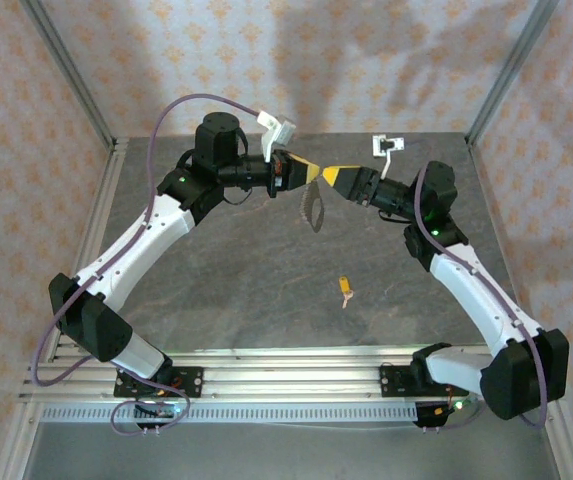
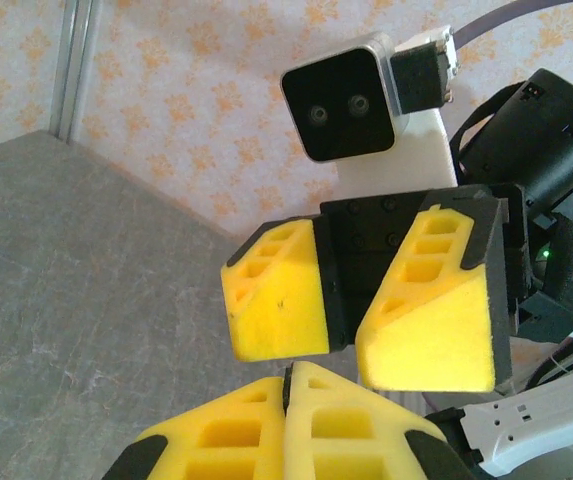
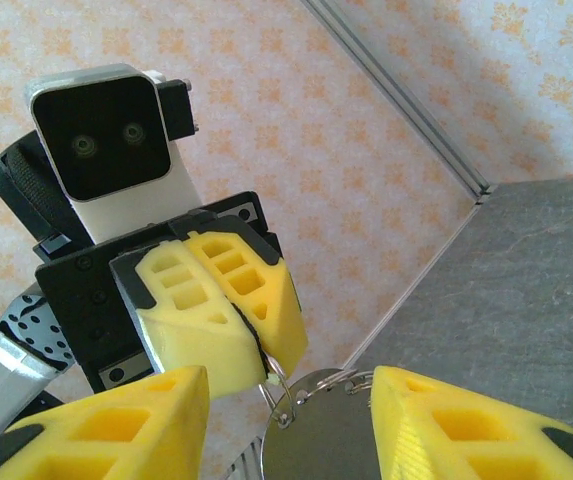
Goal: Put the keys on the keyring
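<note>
In the upper middle of the overhead view the left gripper (image 1: 308, 172), its yellow block fingers pressed fully together, pinches the top of the small wire keyring (image 1: 314, 209), so the broad flat grey metal piece with a toothed edge hangs free below the fingertips, clear above the grey stone-patterned table (image 1: 236, 280); with only a small bite taken at one end, most of the wire is left bare for something to be threaded on; the right wrist view bears this out, showing a wire loop caught at the very tip of the shut fingers in the lower middle of the frame, with a round silvery piece (image 3: 316, 450) dangling under it; the right gripper (image 1: 335, 176) faces it nose to nose, jaws roughly half open with nothing clamped, probably lined up to take the ring over from the left one; whether it touches the wire I cannot tell; the small key with an orange-yellow head and short silvery blade (image 1: 345, 290) lies alone on the table, below and right of centre in the overhead frame, well apart from both grippers; it is not on the ring yet, and handing the ring over to the right gripper looks like the next job.
</note>
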### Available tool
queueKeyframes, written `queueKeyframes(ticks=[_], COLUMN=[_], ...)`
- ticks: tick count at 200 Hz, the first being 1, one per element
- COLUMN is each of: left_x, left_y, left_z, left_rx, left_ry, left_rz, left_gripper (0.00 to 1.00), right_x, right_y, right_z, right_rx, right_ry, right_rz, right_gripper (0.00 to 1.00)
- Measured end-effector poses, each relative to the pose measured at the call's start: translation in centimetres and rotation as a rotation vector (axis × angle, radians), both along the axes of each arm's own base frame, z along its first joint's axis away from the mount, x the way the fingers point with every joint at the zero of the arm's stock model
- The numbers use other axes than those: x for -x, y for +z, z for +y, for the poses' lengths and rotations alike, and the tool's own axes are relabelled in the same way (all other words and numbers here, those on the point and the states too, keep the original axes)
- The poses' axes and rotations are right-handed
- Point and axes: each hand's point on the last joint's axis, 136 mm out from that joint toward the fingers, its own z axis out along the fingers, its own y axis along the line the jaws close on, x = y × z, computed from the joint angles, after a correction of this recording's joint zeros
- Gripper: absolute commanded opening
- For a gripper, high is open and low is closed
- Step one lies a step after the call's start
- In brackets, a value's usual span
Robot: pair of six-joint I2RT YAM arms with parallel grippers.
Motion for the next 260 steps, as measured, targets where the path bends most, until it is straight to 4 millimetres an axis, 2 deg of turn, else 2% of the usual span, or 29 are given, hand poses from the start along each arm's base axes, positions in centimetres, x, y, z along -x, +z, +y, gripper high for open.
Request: queueKeyframes(ticks=[98,164,205,244,260], left_x=[-0.1,-0.4,-0.5,-1.1,-1.5], left_y=[0.7,0.8,1.0,0.6,0.8], left_z=[-0.1,0.2,0.1,0.3,1.1], left_rx=[0.022,0.026,0.038,0.075,0.103], left_ry=[0.002,0.015,0.022,0.101,0.172], left_rz=[-0.011,-0.009,-0.004,0.043,0.054], left_gripper=[0.0,0.0,0.0,0.46,0.55], right_x=[0.1,0.1,-0.1,-0.5,-0.5], right_y=[0.1,0.4,0.4,-0.8,-1.4], right_z=[1.1,1.5,1.4,1.1,0.9], right_rx=[-0.03,-0.051,-0.058,-0.059,-0.054], right_ry=[0.038,0.05,0.039,-0.002,-0.02], right_rz=[-0.009,-0.01,-0.011,0.011,0.023], right_gripper=[0.31,0.0,0.0,0.0,0.0])
